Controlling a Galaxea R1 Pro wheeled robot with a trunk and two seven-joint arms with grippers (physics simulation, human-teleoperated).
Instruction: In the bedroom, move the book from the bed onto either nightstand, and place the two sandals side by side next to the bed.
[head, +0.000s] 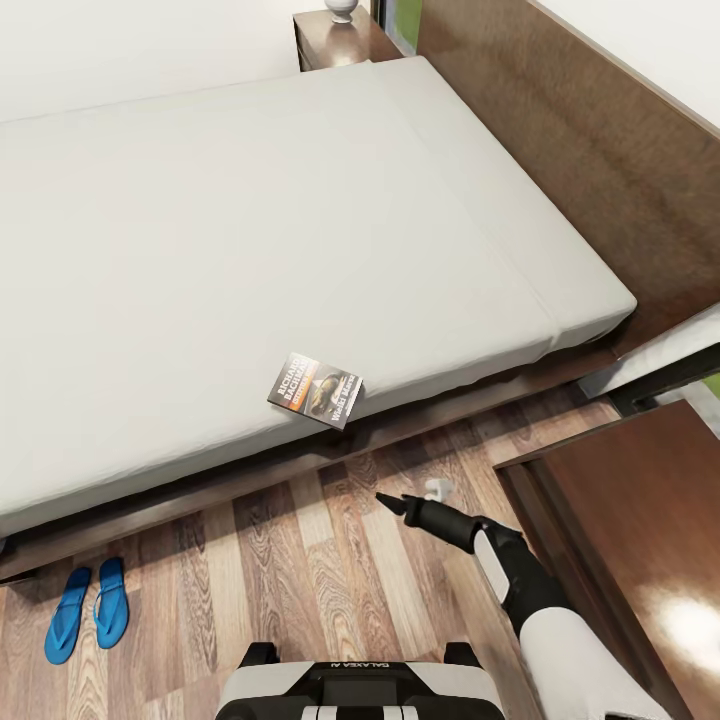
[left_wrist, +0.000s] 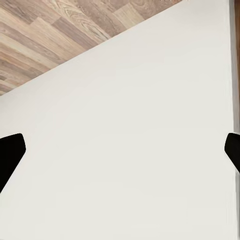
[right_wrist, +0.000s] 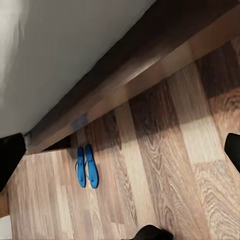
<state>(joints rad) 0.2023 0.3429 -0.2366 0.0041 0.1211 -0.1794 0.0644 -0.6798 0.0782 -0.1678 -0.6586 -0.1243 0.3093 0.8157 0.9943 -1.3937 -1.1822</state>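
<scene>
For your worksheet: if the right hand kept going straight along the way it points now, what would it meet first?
Most likely the wood-plank floor. The right hand aims low toward the bed's wooden frame, with the sandals off to the side. Depth is unclear, so it might reach the frame instead. Nothing else seems to lie in between.

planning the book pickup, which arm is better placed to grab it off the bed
Right, most likely. The right gripper hangs above the floor just below the book, which lies at the mattress edge of the bed, its jaws apart in the right wrist view. The left gripper faces a plain white surface.
</scene>
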